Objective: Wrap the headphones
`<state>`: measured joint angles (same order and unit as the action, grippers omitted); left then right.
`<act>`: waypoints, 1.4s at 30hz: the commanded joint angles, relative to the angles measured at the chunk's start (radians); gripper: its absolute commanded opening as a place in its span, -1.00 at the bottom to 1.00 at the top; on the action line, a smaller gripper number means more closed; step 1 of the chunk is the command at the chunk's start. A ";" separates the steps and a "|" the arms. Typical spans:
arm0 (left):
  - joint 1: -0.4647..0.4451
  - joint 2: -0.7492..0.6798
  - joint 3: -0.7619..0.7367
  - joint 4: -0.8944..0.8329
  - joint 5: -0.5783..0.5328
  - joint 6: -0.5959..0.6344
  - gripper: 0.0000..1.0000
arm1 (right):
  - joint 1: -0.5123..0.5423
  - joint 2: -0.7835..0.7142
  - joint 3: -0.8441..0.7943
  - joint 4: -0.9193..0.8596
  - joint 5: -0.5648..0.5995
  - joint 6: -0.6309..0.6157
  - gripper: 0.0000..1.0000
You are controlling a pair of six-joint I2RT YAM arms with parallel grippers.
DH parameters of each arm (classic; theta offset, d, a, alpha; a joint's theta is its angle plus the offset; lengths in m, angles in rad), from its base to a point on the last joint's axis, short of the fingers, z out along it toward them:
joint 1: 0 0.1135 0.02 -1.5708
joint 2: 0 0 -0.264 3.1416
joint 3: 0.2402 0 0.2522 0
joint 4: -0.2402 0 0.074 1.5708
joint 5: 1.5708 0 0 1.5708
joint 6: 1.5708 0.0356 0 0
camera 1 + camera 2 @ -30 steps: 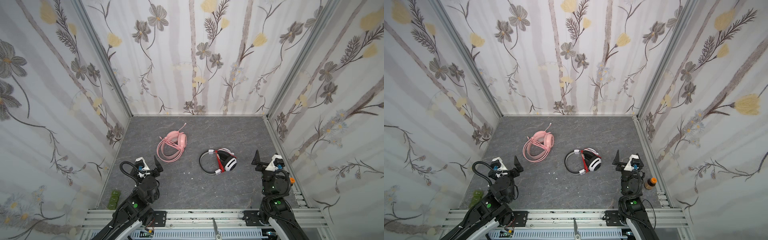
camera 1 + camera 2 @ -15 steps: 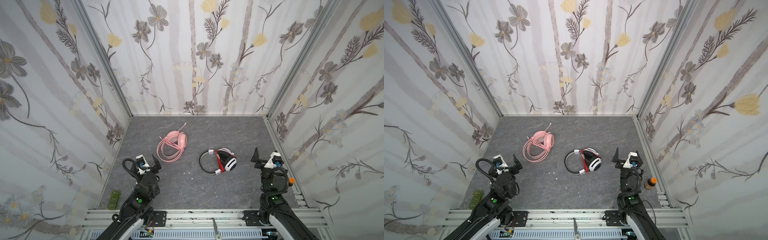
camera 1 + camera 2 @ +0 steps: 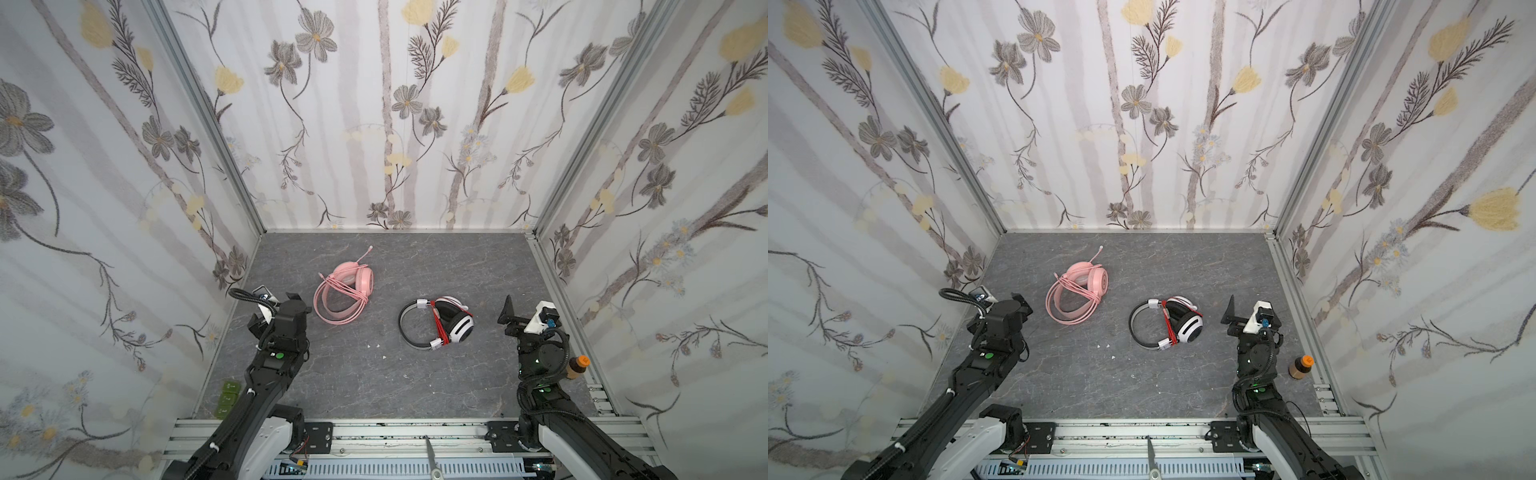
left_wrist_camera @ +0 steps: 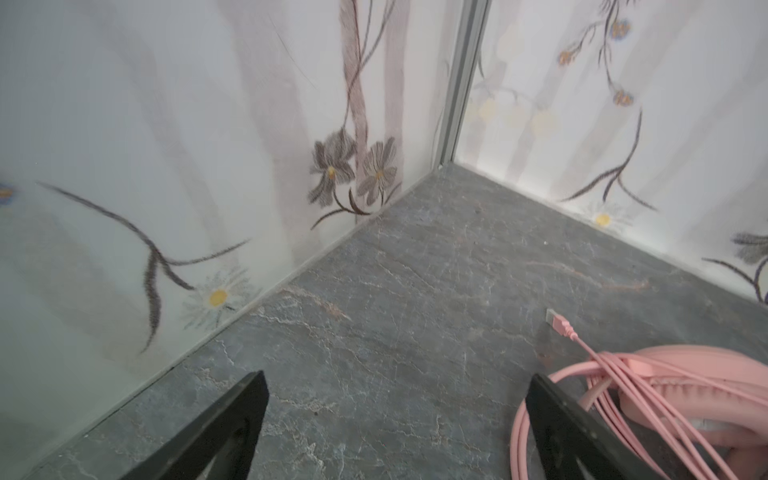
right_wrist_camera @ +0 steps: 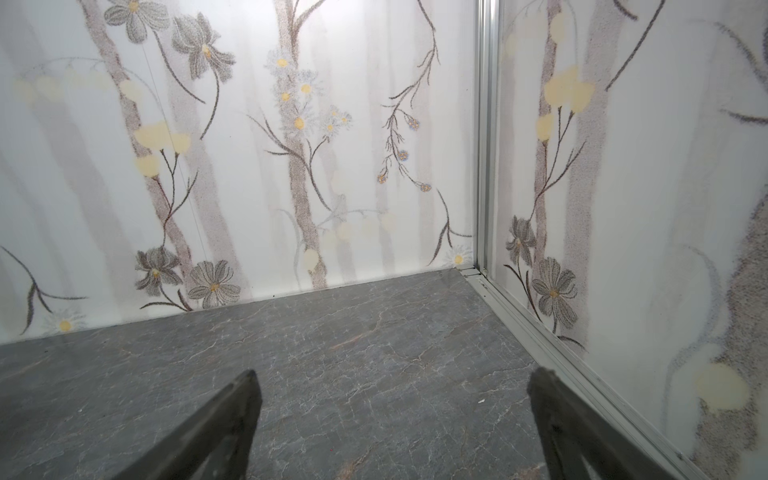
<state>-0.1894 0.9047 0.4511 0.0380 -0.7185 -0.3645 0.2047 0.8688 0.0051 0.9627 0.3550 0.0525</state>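
The pink headset [image 3: 345, 291] lies on the counter [image 3: 415, 382] at 10 o'clock from its middle, its cord looped round the band; the white-and-black headset [image 3: 440, 322], red cord bound across it, lies at 3 o'clock; neither has shifted in the last second; the left pincer [image 4: 397, 376], wide open and empty, has moved toward 12 o'clock and now sits at the pink headset's 9 o'clock; the right pincer [image 5: 397, 372], also open and empty, hangs at the other headset's 3 o'clock.

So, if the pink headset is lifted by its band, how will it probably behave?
The pink headset likely lifts as one fairly stiff piece, since its cord looks wound across the band. The free plug end may dangle and swing. The thin mic boom looks fragile if pushed.
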 commanded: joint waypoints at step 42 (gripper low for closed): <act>0.103 0.617 -0.065 0.851 0.395 0.351 1.00 | -0.037 0.666 0.050 0.681 0.044 -0.108 0.99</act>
<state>-0.0891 1.5021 0.3397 0.9157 -0.4320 -0.0517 0.1776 1.5494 0.0219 1.5902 0.3756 -0.0788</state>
